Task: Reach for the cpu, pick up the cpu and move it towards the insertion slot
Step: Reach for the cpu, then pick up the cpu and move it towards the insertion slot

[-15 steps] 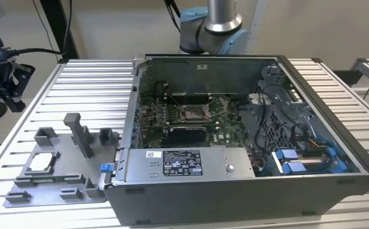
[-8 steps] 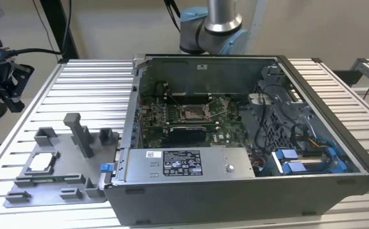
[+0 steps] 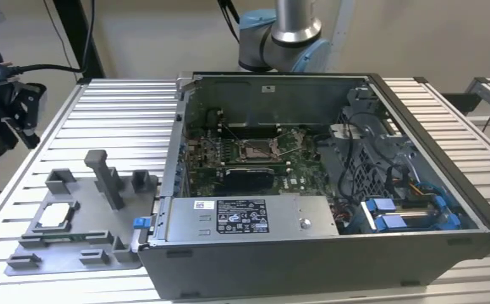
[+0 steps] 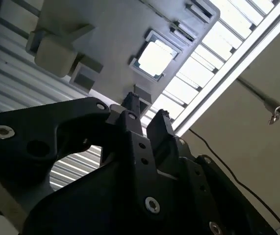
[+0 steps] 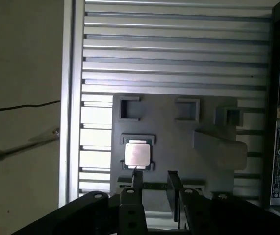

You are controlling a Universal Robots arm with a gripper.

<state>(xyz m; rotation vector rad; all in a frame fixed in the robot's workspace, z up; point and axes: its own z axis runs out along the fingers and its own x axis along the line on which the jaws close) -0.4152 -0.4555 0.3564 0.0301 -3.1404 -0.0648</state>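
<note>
Plainly, the gripper (image 5: 153, 177) is hovering over the grey holder plate (image 5: 179, 142) with its two fingers (image 5: 136, 188) standing apart and nothing between them. The cpu (image 5: 137, 154) is lying flat, pale top up, in a shallow square pocket of that plate. The raised lips around it are most likely there to stop it sliding and to keep it level for a grasp from above. In the second wrist view the fingertips are showing clear of the chip, so the reach looks to be under way and the pick-up not yet made.

In the exterior view the plate is sitting on the slatted metal table (image 3: 118, 120) at the exterior view's left, just beside the open computer case (image 3: 312, 259). The cpu's pocket is lying near the plate's outer edge, on the side away from the case. The insertion slot (image 3: 257, 149) is lying inside the case on the green board, well apart from the chip.

Above the pocket the room is open. A tall post (image 3: 105, 180) is standing on the plate between the pocket and the case. The case walls are rising on all sides of the slot, with the power supply box (image 3: 245, 218) along its near side and cables (image 3: 371, 126) close by.
</note>
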